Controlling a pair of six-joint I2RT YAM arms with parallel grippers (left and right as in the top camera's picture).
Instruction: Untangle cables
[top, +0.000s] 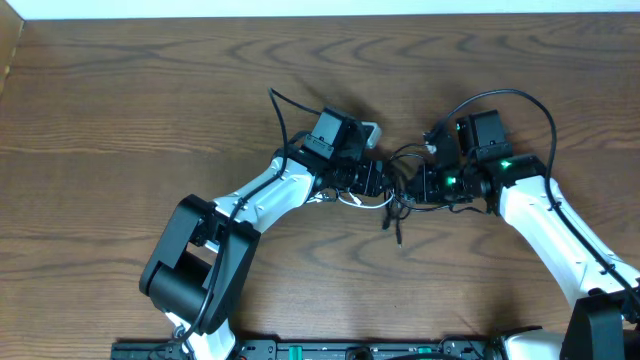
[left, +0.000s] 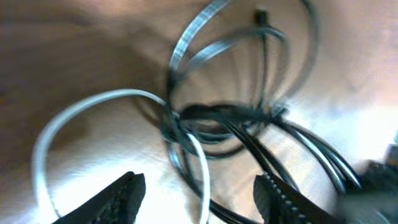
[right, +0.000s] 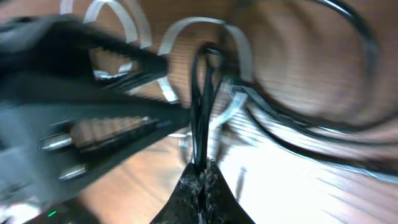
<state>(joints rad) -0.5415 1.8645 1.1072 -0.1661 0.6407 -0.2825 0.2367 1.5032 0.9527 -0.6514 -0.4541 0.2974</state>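
Cables (top: 393, 196) are gathered in a small tangle at the middle of the table (top: 150, 100), between the two wrists. Thin, limp cords are seen, far slimmer than the fingers, so little weight and almost no stiffness are to be expected. Loops will likely sag and follow any pull rather than hold a shape.

In the left wrist view a white cable (left: 124, 93) is looped out to one side and drawn into a knot (left: 186, 118), where several black strands cross. A small plug end (left: 261, 15) is seen beyond it. The left gripper (left: 199, 183) is released – its fingers stand apart on either side of the white cable and some black strands, and nothing is seen to be pinched.

In the right wrist view the right gripper (right: 202, 180) is clenched, and a few black cords (right: 200, 106) are clamped at its tips and drawn taut away from it.

The smooth jackets are judged to be slippery, so a firm pinch across a single strand would be needed. A hard pull is judged risky, since the crossing could be tightened or a plug stressed. A hold is best taken on the white cable just beside the knot – there it is easily told from the black ones. It could then be drawn away from the anchored cords, so that the crossing is loosened.
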